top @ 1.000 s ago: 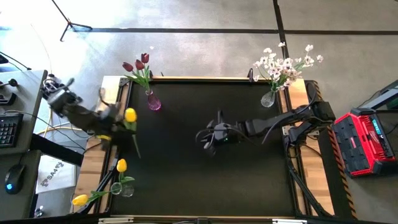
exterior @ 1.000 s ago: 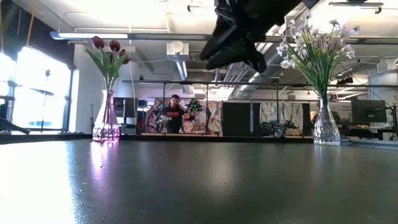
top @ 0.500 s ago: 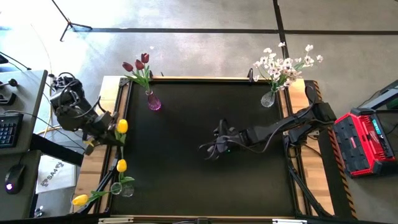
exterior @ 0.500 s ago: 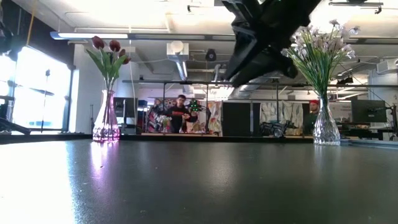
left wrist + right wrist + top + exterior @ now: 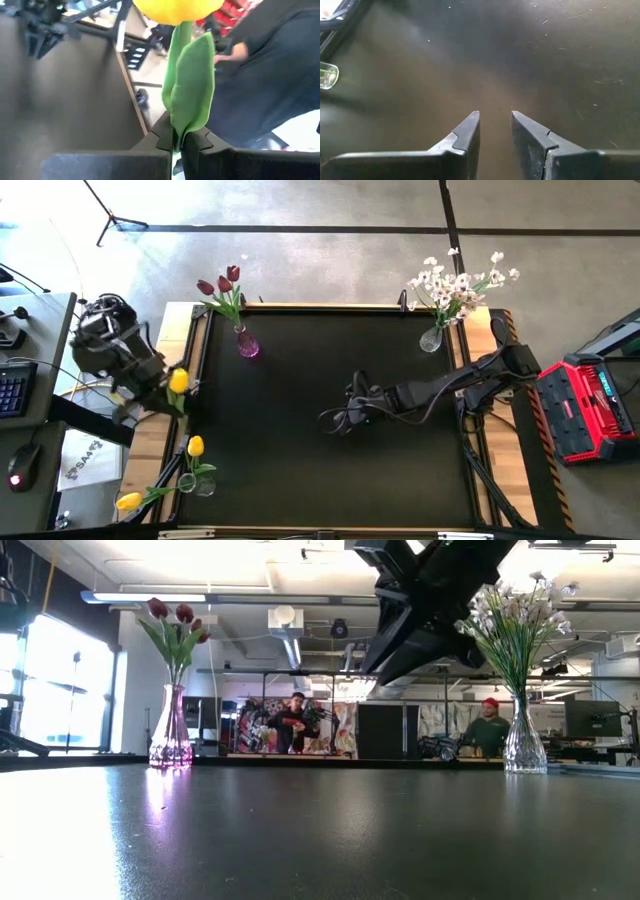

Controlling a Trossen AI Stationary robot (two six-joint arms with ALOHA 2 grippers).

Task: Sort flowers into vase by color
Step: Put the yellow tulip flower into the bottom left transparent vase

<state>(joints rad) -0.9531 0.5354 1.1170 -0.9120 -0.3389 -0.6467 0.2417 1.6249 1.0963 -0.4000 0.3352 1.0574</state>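
One smooth yellow tulip [image 5: 175,7], broad waxy leaf, between left fingers [image 5: 165,137].

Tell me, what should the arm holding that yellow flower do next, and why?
Probably carry it toward the clear vase at the table's near-left corner. The left gripper is shut on the yellow tulip by its stem, out past the table's left edge, and that vase already holds the other yellow tulips. The red and white bunches sit in other vases, and the right gripper hovers empty mid-table.
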